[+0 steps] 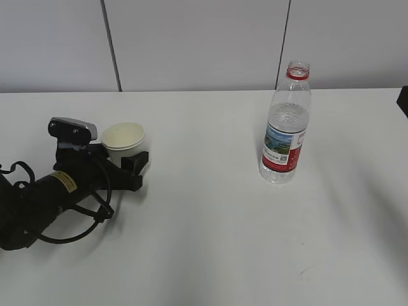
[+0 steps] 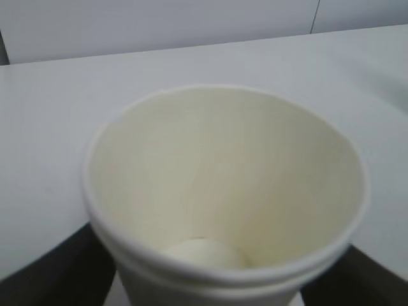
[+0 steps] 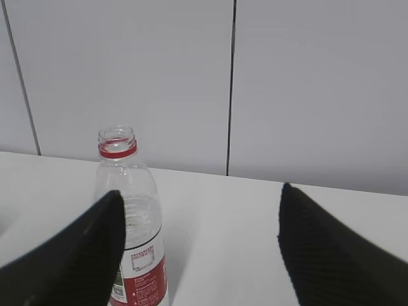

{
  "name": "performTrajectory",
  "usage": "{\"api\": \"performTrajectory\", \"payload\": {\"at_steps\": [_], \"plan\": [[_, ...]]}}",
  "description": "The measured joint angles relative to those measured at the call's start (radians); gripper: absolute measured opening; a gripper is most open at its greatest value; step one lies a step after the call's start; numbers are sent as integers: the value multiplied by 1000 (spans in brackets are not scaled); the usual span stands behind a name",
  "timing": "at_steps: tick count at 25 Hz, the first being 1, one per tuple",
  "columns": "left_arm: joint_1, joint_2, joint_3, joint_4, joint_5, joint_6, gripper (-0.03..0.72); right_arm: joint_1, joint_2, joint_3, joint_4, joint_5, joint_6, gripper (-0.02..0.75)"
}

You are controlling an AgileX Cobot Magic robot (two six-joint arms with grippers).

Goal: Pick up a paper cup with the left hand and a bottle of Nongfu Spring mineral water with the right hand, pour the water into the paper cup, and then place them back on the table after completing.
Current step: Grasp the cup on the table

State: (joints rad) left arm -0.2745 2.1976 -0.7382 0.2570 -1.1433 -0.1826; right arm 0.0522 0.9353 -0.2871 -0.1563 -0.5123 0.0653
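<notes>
Paper cup (image 1: 123, 141) is standing upright on the white counter (image 1: 210, 223) at about nine o'clock of the exterior view, its cream inside showing empty in the left wrist view (image 2: 223, 191). Left claw (image 1: 127, 167) is lying low around it, one black finger (image 1: 136, 164) showing at the cup's five o'clock side and the rest of the arm stretching back toward seven o'clock with a yellow label on it. In the left wrist view dark finger parts are sitting at both lower corners, just beside the cup wall; whether they are touching it I cannot tell, so the claw is reading as wide around the cup, not clearly gripping.

Bottle (image 1: 285, 124) is standing upright at about two o'clock of the exterior view, well apart from the cup, uncapped, with a red neck ring and a red and green label. Water (image 1: 288, 115) is filling it up to the shoulder.

Right claw (image 3: 201, 242) is standing wide, its two ribbed black fingers (image 3: 331, 248) spread apart in the right wrist view. Bottle (image 3: 132, 223) is showing beyond the left finger at nine o'clock, not between them. Only a dark sliver of this arm is showing at the exterior view's three o'clock edge.
</notes>
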Motion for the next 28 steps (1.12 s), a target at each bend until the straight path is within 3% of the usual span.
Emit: {"api": "performTrajectory", "payload": {"at_steps": [7, 23, 28], "plan": [[0, 0, -1, 0, 0, 0, 428, 0, 0, 0, 0, -5, 0, 553], [0, 0, -1, 0, -1, 0, 423, 0, 102, 0, -4, -48, 41, 553], [0, 0, -1, 1, -1, 0, 422, 0, 216, -2, -83, -135, 82, 573]]}}
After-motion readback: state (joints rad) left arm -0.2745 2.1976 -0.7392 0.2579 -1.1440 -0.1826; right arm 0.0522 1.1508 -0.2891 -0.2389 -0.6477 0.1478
